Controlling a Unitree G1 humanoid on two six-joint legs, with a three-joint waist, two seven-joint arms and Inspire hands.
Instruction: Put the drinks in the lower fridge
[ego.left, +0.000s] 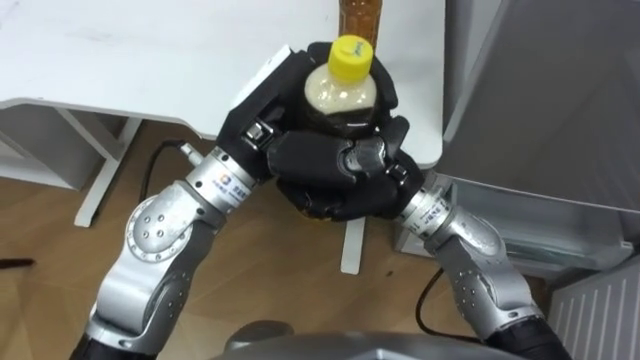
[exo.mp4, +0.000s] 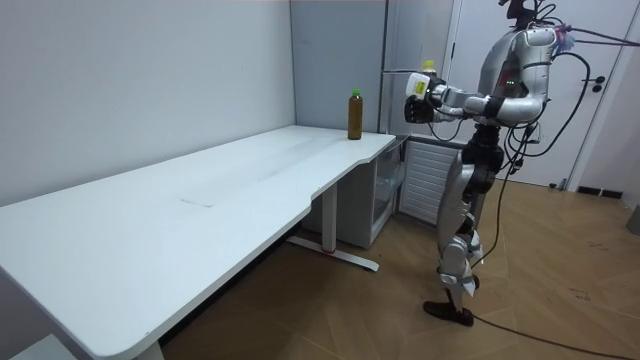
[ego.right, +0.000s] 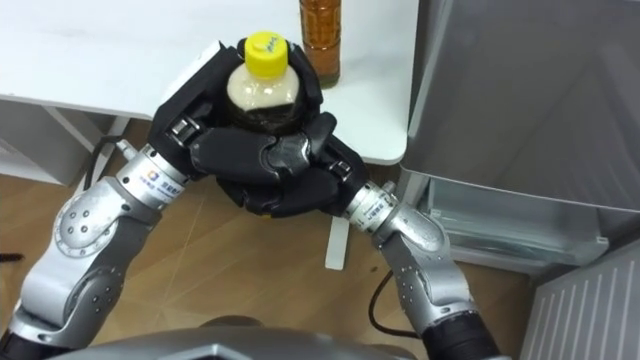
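Observation:
A pale drink bottle with a yellow cap (ego.left: 346, 82) (ego.right: 262, 78) is held upright in front of my chest. My left hand (ego.left: 262, 112) (ego.right: 192, 112) and my right hand (ego.left: 362, 178) (ego.right: 296, 172) are both curled round its body, the right wrapped over the left from below. A second bottle of brown drink (ego.left: 360, 18) (ego.right: 321, 35) stands on the white table (ego.left: 150, 60) near its corner, just beyond my hands; in the room view this brown bottle (exo.mp4: 354, 113) has a green cap. I stand on the wood floor beside the table's end, with the grey fridge (exo.mp4: 425, 120) to my right.
The grey fridge body (ego.left: 540, 90) rises at the right, with its lower compartment (ego.left: 520, 235) open below and a white ribbed door panel (ego.left: 600, 310) at the bottom right. A white table leg (ego.left: 352, 245) stands under my hands.

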